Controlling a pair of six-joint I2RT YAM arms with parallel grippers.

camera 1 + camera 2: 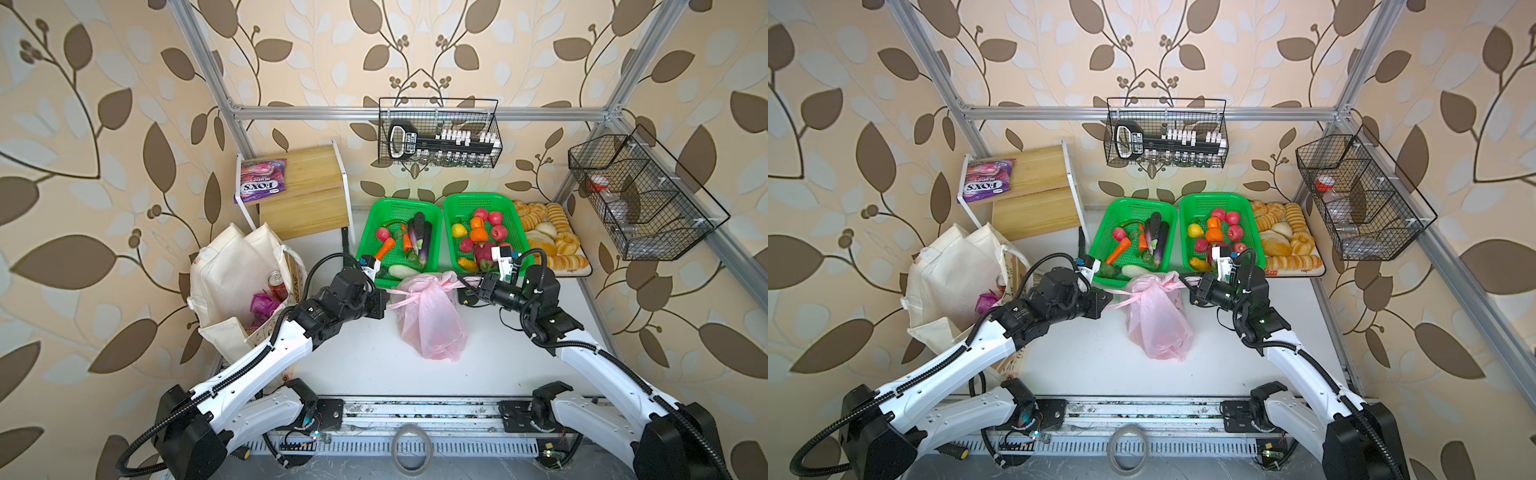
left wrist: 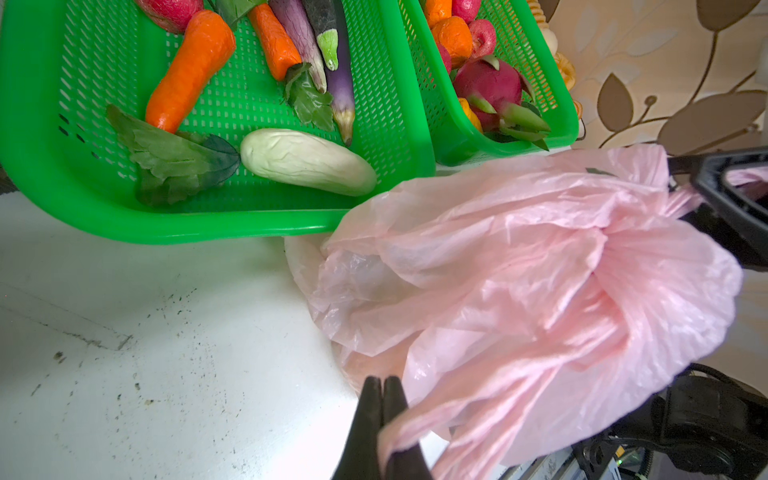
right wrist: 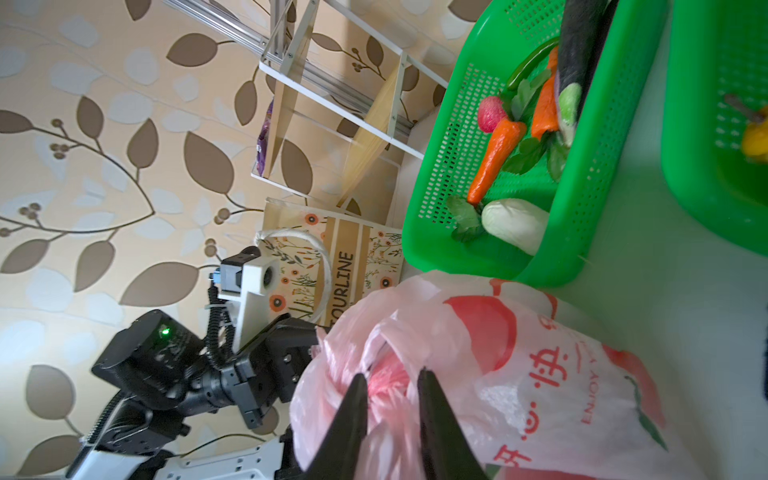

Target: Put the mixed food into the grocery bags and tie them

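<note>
Clamping one pink bag (image 1: 430,324), left claw (image 2: 382,386) and right claw (image 3: 392,380), one handle (image 1: 401,300) each.

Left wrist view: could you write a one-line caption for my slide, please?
Left gripper shut on a handle of the pink bag, beside a green basket of vegetables.

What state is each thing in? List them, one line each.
pink bag: filled, mouth gathered, handles drawn out to either side.
left gripper: jaws shut on one bag handle.
right gripper: jaws closed on the other handle's bunched plastic.
canvas tote: standing, mouth open, untied.
red soda can: inside the tote, top showing.
purple FOX'S packet: lying flat on the wooden shelf.
</note>
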